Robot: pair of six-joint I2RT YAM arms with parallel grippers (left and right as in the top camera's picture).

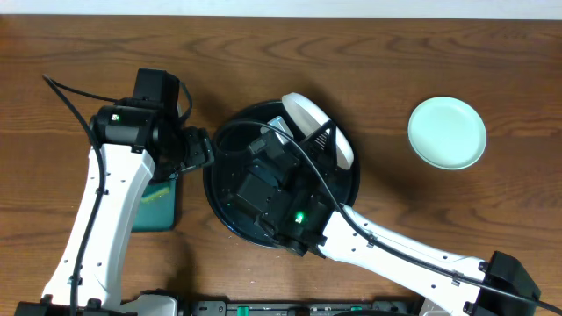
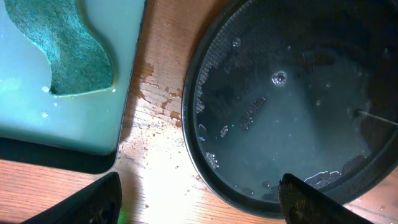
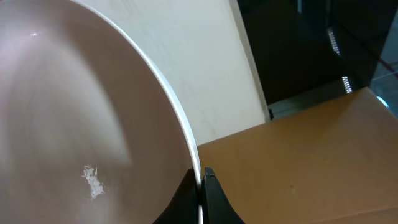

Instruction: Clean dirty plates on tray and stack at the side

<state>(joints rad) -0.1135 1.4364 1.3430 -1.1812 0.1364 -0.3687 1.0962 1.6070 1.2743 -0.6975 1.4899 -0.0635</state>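
Black tray [image 1: 213,189], one, table centre; left rim near one teal tray [image 2: 62,124] with one sponge [image 2: 68,50]. White plate [image 1: 307,112], one, tilted over the far-right rim, edge pinched by right gripper [image 3: 200,180]. Mint plate [image 1: 447,132], one, flat on open table [image 1: 395,53], right. Left gripper [image 2: 199,199] fingers spread above the gap between trays

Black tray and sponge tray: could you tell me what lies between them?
Only bare, wet-speckled table between the sponge tray and black tray; the left wrist view shows it.
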